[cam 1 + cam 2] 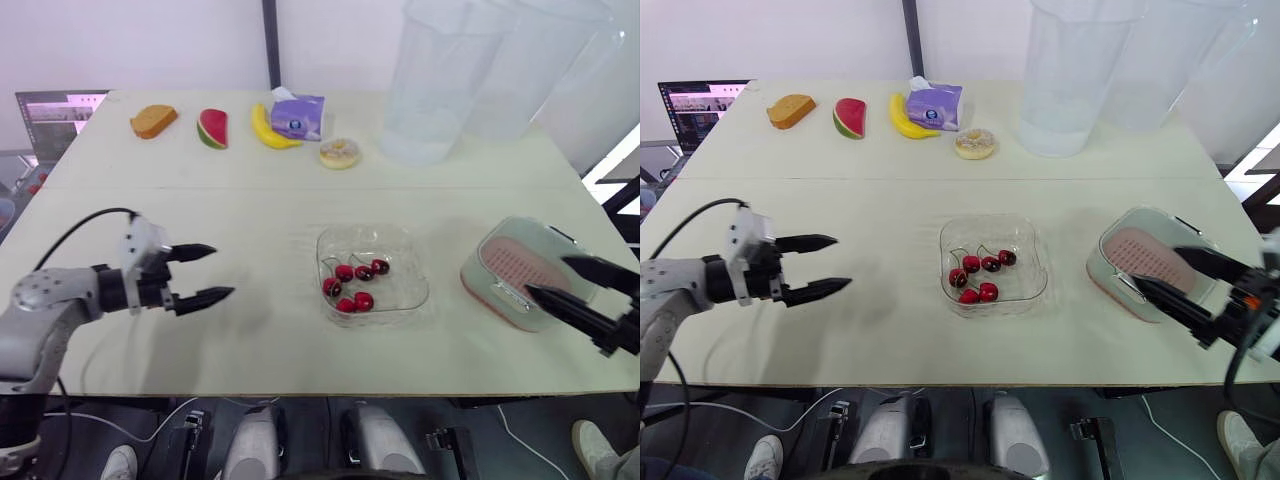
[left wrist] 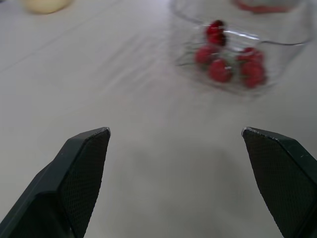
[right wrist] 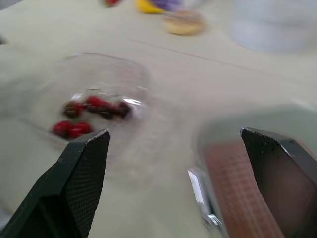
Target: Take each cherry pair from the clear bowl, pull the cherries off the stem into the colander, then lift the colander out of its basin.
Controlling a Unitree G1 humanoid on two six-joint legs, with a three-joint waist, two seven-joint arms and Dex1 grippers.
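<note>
Cherry pairs lay in a loose cluster in the clear bowl. Left end effector, released, pointed toward them; right end effector, released, hovered over the colander.

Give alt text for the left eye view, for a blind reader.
A clear bowl of red cherries sits on a table between the open left gripper and the open right gripper, which is beside a pink colander in its basin. Food items and clear jugs line the far edge.

red cherries in clear bowl
</note>
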